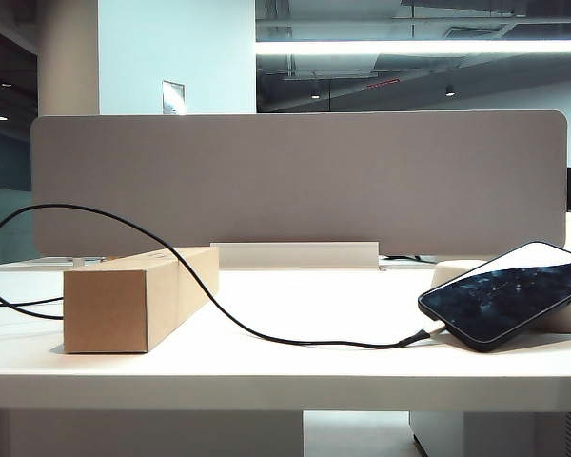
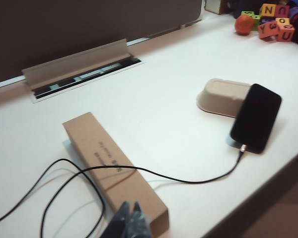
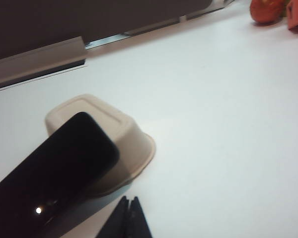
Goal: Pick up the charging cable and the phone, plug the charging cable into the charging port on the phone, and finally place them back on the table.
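Over the near edge of the surface, low in each wrist view, the two hands are seen.
Left hand [image 2: 129, 218]: fingers are pressed together, nothing is grasped; it is held above the near end of the cardboard box [image 2: 114, 171].
Right hand [image 3: 129, 220]: clenched as well, empty; it is poised just beside the phone [image 3: 49, 173] and the pale tray [image 3: 124, 139].
Phone: it is propped at a tilt, its upper end leaned on the overturned tray, its lower end down on the surface [image 1: 295, 314], glossy screen turned up.
Charging cable [image 1: 295, 341]: its plug tip is seen seated at the middle of the phone's lower short edge; from there the black line is run across the surface, up over the box and off past the left side in loose loops.
Charging port: it is covered by the plug and cannot be made out.
Box: it is laid lengthwise on the left part of the surface, well apart from the phone.
Divider panel [image 1: 295, 181]: it is stood along the back edge.
Toy blocks [image 2: 273, 20]: lettered, coloured, gathered with an orange round thing [image 2: 244, 24] at the far corner.
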{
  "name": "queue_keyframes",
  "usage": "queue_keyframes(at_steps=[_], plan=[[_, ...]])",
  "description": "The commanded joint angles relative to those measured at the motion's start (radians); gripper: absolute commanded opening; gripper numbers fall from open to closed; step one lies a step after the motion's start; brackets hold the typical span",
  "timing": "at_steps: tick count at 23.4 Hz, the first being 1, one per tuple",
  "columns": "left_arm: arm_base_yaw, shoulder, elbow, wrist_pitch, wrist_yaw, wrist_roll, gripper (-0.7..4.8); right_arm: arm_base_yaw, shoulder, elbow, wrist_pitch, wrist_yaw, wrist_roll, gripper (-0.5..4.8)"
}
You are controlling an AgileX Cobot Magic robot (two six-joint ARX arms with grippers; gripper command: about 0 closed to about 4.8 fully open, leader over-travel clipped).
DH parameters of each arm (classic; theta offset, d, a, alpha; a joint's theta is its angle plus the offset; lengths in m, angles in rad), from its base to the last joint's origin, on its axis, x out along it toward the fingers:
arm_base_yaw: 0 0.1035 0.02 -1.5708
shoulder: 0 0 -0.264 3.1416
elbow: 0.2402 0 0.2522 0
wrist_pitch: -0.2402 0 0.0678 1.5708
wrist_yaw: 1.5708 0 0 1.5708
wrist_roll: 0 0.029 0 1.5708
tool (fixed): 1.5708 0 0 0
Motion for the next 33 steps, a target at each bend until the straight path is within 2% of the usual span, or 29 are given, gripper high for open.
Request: queue_keyframes(at_steps=[1,6,8,9,13,17,19,22,26,30,31,33], plan=[[0.002,-0.003,-0.013,0.032,-0.046,0.000,-0.06,-0.037,-0.002,-0.006,0.005,0.005,-0.005,-0.01],[0.002,-0.097,-0.097,0.020,-0.058,-0.007,-0.06,-0.055,-0.002,-0.006,0.005,0.005,-0.005,-0.01],[0.002,-0.195,-0.153,0.016,-0.108,-0.017,-0.06,-0.055,-0.002,-0.006,0.005,0.005,-0.005,-0.01],[0.003,-0.278,-0.188,0.015,-0.163,-0.043,-0.06,-0.055,-0.002,-0.006,0.005,0.005,-0.005,-0.01],[0.003,-0.471,-0.242,0.017,-0.228,-0.062,-0.06,-0.055,-0.002,-0.006,0.005,0.005,-0.005,-0.01],[0.003,-0.515,-0.267,-0.015,-0.321,-0.164,-0.06,-0.055,-0.002,-0.006,0.006,0.010,-0.018,-0.01],[0.003,-0.515,-0.269,-0.050,-0.322,-0.204,-0.06,-0.056,-0.002,-0.006,0.010,0.040,-0.048,-0.01],[0.003,-0.515,-0.293,-0.027,-0.296,-0.248,-0.06,-0.055,0.000,-0.006,0.006,0.042,-0.125,-0.01],[0.003,-0.515,-0.367,0.115,-0.319,-0.282,-0.06,-0.055,-0.001,-0.006,0.006,0.042,-0.227,-0.01],[0.003,-0.516,-0.478,0.280,-0.394,-0.401,-0.06,-0.055,-0.002,-0.006,0.006,0.041,-0.233,-0.01],[0.003,-0.516,-0.546,0.354,-0.422,-0.436,-0.06,-0.055,-0.002,-0.006,0.006,0.041,-0.233,-0.01],[0.003,-0.516,-0.642,0.439,-0.455,-0.444,-0.06,-0.055,-0.002,-0.006,0.007,0.038,-0.234,-0.01]])
